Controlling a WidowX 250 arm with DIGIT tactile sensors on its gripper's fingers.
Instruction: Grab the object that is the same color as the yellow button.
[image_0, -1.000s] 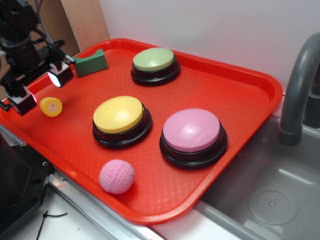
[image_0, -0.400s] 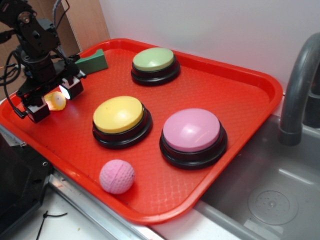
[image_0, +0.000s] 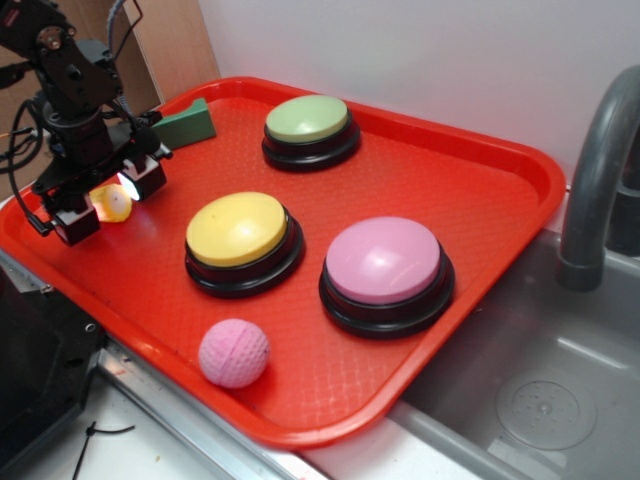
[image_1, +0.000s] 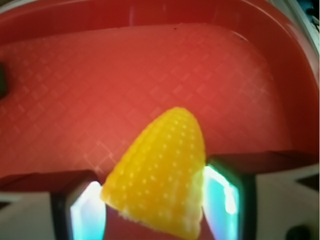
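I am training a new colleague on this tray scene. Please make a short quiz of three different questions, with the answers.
1. True or false: the corn piece sits between the fingers of the pincer.
2. Which button is nearest the pink ball? A green B yellow C pink
3. Fill in: the green block lies at the tray's ____ corner, behind the arm.

Key: 1 true. 2 B, the yellow button. 3 back-left.

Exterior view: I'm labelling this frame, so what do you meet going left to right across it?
Gripper with the corn piece between its jaws → yellow button → pink button → grey faucet.
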